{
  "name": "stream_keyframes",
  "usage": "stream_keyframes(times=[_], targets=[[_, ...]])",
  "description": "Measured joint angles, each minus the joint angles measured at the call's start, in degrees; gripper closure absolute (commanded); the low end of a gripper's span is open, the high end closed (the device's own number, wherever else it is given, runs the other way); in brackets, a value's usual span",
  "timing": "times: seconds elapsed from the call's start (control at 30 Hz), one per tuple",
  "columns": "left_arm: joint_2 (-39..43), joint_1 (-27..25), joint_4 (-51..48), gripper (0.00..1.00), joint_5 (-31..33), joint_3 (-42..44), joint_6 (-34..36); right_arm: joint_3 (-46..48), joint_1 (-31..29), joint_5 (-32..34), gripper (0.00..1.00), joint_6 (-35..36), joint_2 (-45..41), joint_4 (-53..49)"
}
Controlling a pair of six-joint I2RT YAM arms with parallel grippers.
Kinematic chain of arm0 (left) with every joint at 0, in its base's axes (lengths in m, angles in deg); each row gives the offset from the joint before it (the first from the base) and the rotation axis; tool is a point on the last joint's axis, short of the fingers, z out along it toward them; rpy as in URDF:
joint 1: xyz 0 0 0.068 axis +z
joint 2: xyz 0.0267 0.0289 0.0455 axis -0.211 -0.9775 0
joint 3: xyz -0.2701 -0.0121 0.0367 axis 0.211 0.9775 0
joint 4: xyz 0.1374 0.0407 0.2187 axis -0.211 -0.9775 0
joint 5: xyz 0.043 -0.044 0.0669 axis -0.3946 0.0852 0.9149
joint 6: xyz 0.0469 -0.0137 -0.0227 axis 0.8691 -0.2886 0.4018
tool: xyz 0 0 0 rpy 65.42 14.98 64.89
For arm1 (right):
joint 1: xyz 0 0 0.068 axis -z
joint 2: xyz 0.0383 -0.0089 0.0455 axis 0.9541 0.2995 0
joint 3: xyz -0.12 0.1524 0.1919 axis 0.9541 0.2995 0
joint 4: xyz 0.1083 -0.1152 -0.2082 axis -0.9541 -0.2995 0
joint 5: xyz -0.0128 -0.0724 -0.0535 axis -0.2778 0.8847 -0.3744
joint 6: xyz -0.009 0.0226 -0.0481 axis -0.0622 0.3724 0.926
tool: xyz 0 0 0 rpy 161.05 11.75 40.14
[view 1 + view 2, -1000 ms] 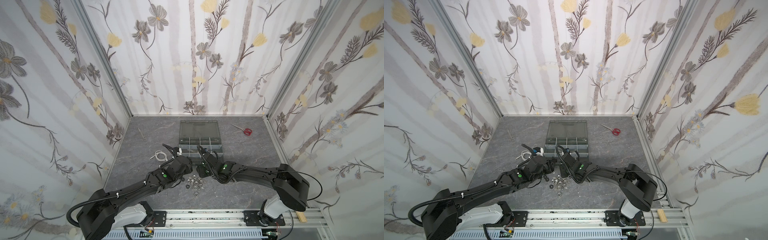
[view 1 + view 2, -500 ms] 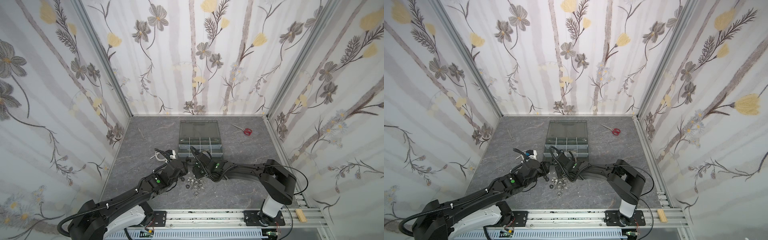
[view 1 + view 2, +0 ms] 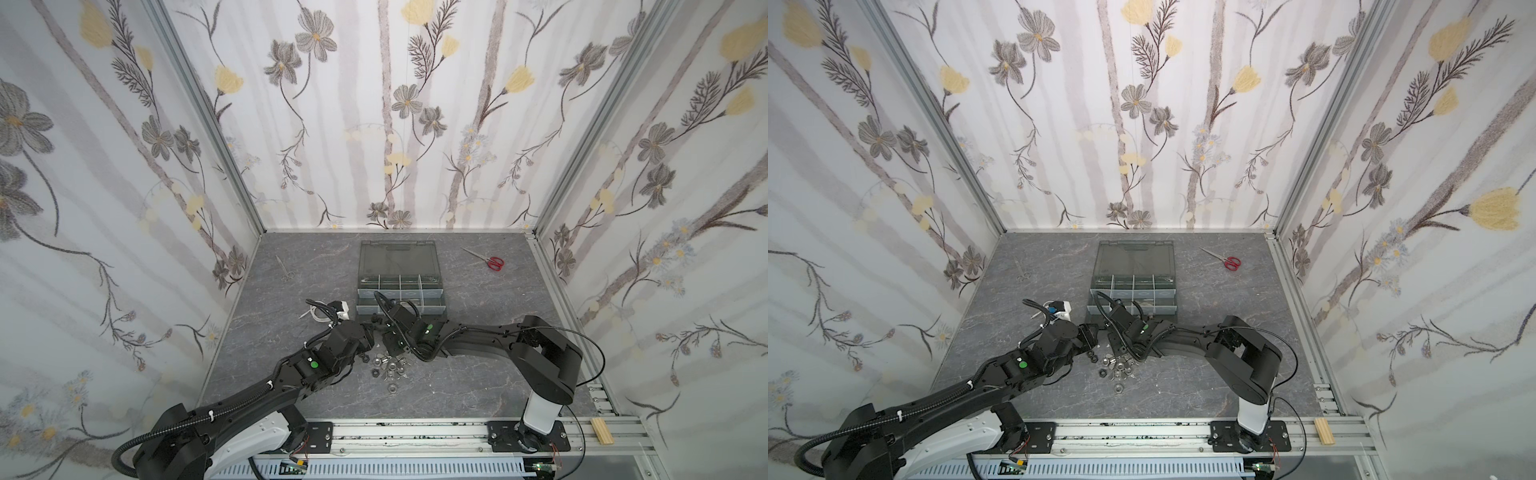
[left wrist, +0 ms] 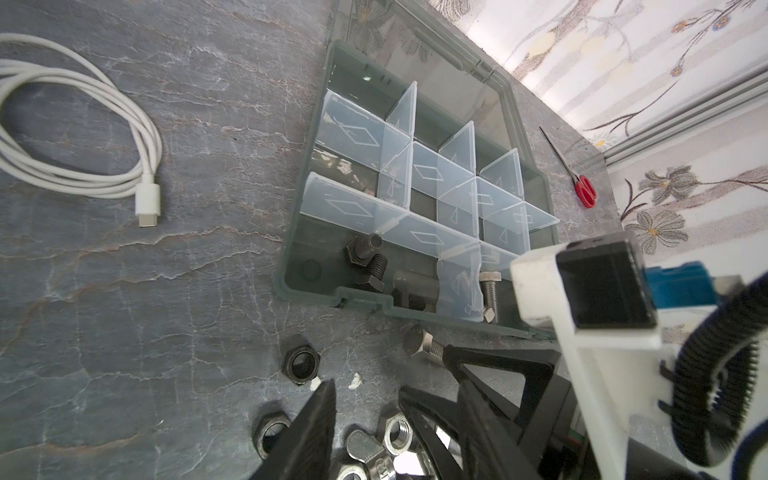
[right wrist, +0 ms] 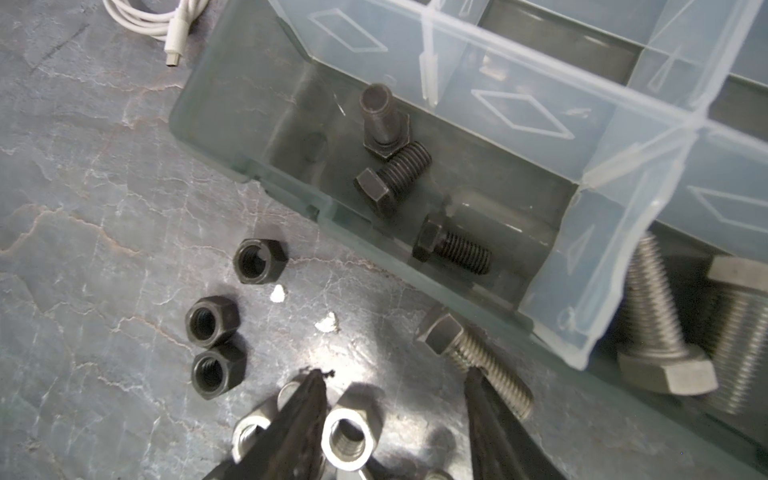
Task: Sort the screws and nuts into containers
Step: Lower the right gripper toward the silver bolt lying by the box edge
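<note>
1. My right fingers [image 5: 395, 372] hang low over the bench [image 5: 104, 208]. They are parted a moderate way and clamp nothing.
2. A silver bolt [image 5: 446, 336] lies flat on the bench, just outside the wall of the organizer case [image 5: 232, 124]. The tip of one right finger rests against its threaded shaft, and the hex head sits just past that tip. The bolt is not in the gap.
3. Silver nuts [image 5: 349, 440]: one lies flat in the gap between the right fingers, back from the tips. Others are partly hidden under the opposite finger.
4. Three black nuts [image 5: 212, 322] sit close together on the bench, out past that opposite finger. Two white flecks [image 5: 277, 293] lie between them and the fingertips.
5. Ahead of the right fingertips, the corner compartment [image 5: 316, 137] holds three black bolts [image 5: 390, 178]. Past a translucent divider, the neighbouring compartment holds silver bolts [image 5: 660, 332].
6. My left fingers [image 4: 361, 392] are also parted, with a clear gap and nothing that I can see pinched. They hover over the heap of silver nuts. One black nut lies just beyond a tip.
7. In both top views the two sets of fingers are almost tip to tip, just short of the case's near wall.
8. Beyond the compartments the lid [image 3: 399, 257] is open. A white cable [image 4: 83, 124] lies coiled off the left fingers' outer side. The scissors [image 3: 494, 262] lie well beyond the right fingers.
</note>
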Motion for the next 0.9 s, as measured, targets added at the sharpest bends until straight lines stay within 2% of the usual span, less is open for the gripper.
stream_keyframes(times=[0.37,0.67,0.9], targets=[[0.0,0.1,0.0,0.50,0.0,0.0,-0.4,-1.2,0.0,4.4,0.45,3.6,1.9,-2.8],[-0.1,0.1,0.0,0.50,-0.1,0.0,-1.0,-0.9,0.0,5.1,0.46,5.6,3.2,-2.3],[-0.3,0.1,0.0,0.50,-0.1,0.0,-1.0,1.3,0.0,4.2,0.54,6.4,3.3,0.8]])
